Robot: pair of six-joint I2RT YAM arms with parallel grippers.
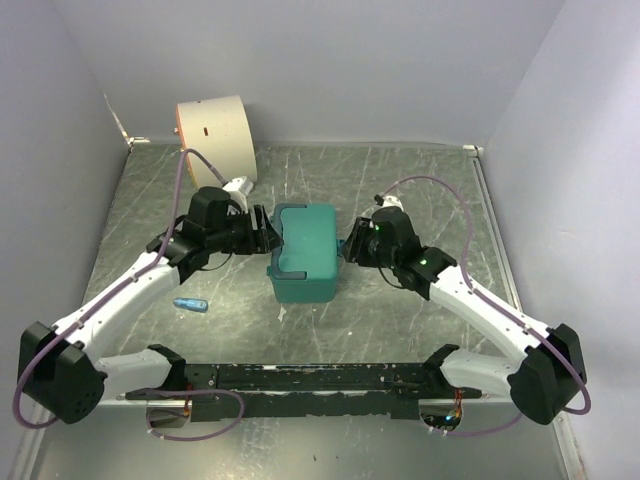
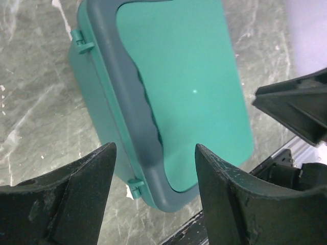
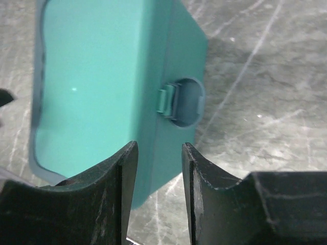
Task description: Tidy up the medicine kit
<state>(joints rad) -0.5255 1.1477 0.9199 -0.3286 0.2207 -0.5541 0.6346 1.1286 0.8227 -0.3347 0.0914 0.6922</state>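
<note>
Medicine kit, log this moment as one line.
medicine kit: lid closed | left gripper: open, at kit's left side | right gripper: open, facing latch

The teal medicine kit (image 1: 305,255) is set near the middle of a grey marbled table (image 1: 430,190) (its lid shut). A cream drum (image 1: 215,135) is placed at the far left corner, and a small blue object (image 1: 190,304) left of the kit.

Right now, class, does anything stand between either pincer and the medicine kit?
Nothing visible does. The left pincer and right pincer sit open at opposite sides of the medicine kit, and no object shows in either gap.
</note>
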